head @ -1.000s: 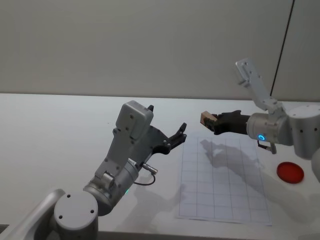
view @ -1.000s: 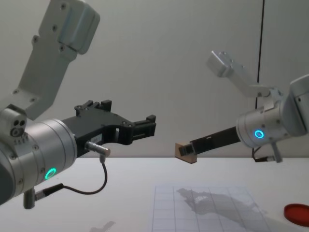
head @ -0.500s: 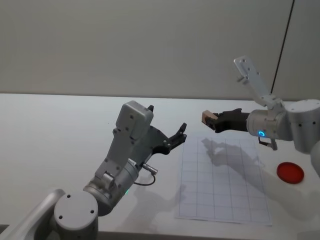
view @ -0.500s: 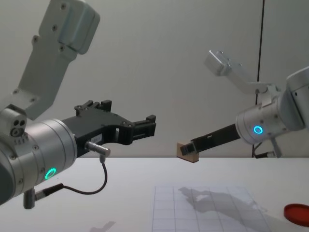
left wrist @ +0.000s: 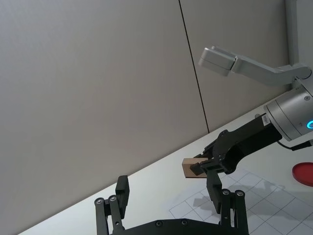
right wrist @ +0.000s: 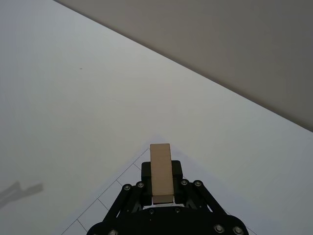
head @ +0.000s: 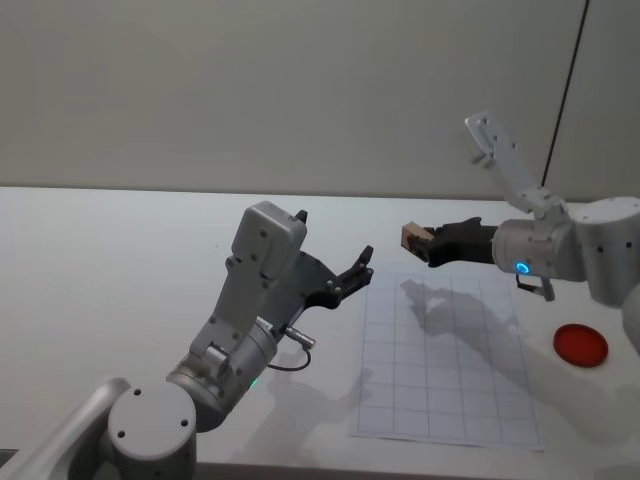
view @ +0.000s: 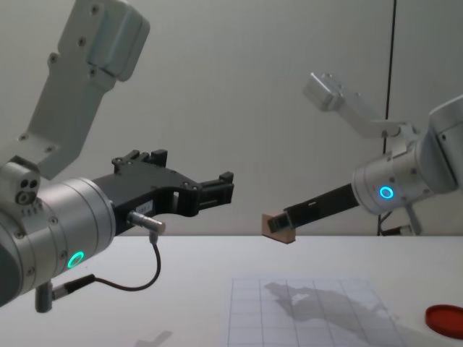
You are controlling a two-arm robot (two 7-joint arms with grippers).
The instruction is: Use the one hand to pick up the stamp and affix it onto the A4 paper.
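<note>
My right gripper (head: 424, 245) (view: 283, 225), the slim black one with the blue ring, is shut on the stamp (head: 410, 237) (view: 275, 227) (left wrist: 189, 169) (right wrist: 161, 171), a small pale wooden block. It holds the block in the air above the far left corner of the A4 paper (head: 445, 360) (view: 311, 318), a white gridded sheet lying flat on the table. My left gripper (head: 355, 273) (view: 217, 189), bulkier and with a green ring, hovers open above the table to the left of the sheet, holding nothing.
A flat red disc (head: 581, 344) (view: 445, 319) (left wrist: 304, 174) lies on the white table (head: 120, 270) just right of the paper. A grey wall stands behind the table. A black cable (view: 130, 282) loops under my left wrist.
The right arm has shifted very slightly with the stamp still gripped. The left arm has not moved.
</note>
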